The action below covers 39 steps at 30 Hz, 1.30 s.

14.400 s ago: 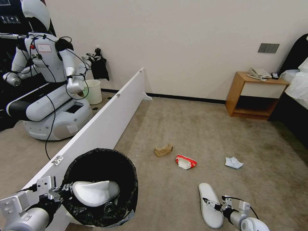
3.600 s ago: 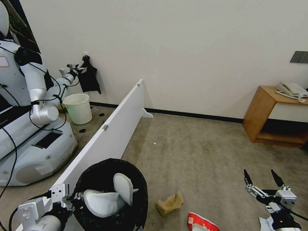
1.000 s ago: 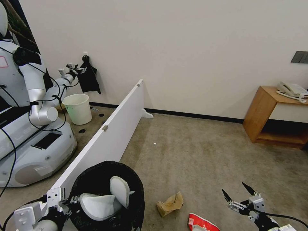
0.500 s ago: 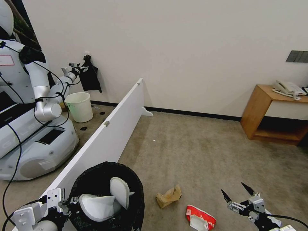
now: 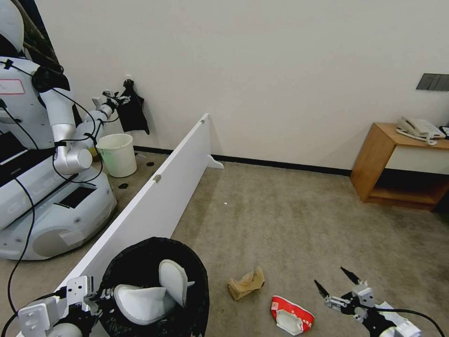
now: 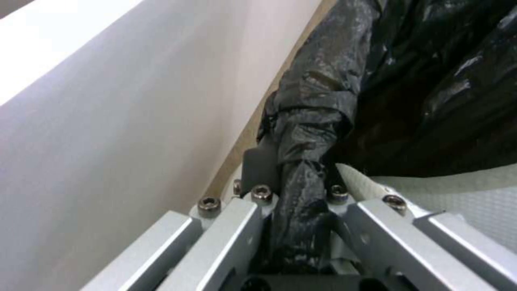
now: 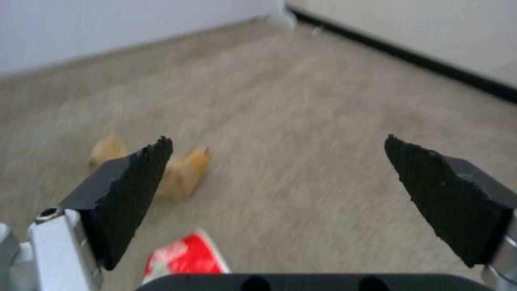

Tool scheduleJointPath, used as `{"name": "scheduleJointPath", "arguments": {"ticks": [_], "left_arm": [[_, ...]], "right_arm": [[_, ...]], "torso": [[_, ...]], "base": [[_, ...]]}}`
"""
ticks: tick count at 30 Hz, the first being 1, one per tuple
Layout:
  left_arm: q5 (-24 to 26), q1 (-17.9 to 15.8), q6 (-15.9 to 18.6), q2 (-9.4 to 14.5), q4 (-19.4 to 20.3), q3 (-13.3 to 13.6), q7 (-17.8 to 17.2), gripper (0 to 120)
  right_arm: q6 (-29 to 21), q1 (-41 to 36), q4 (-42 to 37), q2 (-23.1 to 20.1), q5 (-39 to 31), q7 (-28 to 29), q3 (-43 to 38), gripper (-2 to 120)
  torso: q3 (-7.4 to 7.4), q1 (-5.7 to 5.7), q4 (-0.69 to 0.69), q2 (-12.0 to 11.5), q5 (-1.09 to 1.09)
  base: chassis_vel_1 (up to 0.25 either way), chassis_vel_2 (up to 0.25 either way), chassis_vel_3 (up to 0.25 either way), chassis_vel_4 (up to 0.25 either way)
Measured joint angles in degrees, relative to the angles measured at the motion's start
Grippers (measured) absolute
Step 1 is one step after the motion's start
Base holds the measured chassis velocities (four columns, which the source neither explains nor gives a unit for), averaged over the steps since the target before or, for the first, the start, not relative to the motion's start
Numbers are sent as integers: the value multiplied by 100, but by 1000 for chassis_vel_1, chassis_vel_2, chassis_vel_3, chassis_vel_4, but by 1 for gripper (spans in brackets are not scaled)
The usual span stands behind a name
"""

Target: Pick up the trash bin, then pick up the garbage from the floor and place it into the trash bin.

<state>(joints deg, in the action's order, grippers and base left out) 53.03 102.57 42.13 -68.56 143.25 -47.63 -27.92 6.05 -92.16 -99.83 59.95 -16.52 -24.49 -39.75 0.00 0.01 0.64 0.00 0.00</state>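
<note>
The trash bin [image 5: 135, 260], lined with a crinkled black bag, stands at the lower left beside the white board. Two white slippers [image 5: 140, 297] lie inside it. My left gripper [image 5: 100, 296] is shut on the bin's rim. In the left wrist view that gripper [image 6: 299, 178] clamps a fold of the black bag [image 6: 431, 81]. Garbage lies on the carpet: a brown paper scrap [image 5: 246, 283] and a red-white packet [image 5: 291, 316]. My right gripper [image 5: 332, 277] hangs open just right of the packet. The right wrist view shows this gripper [image 7: 276, 141] spread wide above the scrap [image 7: 185, 169] and packet [image 7: 183, 258].
A long white partition board [image 5: 159, 201] runs from the bin toward the wall. Beyond it stand another robot [image 5: 47, 187] and a small cream bucket [image 5: 117, 154]. A wooden side table [image 5: 397, 164] with a phone [image 5: 416, 127] stands at the right wall. Open carpet lies between.
The second slipper has gone from the floor into the bin. My right gripper, still open, has risen and moved left toward the packet. The camera has shifted slightly.
</note>
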Motion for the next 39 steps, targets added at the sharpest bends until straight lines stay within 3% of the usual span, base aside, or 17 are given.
{"name": "scheduleJointPath", "arguments": {"ticks": [8,15,39], "left_arm": [[-17,72,0,89,0,-5,-23,1],[-69,115,0,109,0,3,-27,1],[-104,95,0,62,0,-20,-21,1]], "right_arm": [[-288,342,509,-484,258,-37,711,100],[-369,657,935,-614,342,-5,1230,100],[-433,1849,2461,-274,742,180,2439,100]], "torso": [[0,0,0,0,0],[0,0,0,0,0],[0,0,0,0,0]], "base": [[0,0,0,0],[0,0,0,0],[0,0,0,0]]}}
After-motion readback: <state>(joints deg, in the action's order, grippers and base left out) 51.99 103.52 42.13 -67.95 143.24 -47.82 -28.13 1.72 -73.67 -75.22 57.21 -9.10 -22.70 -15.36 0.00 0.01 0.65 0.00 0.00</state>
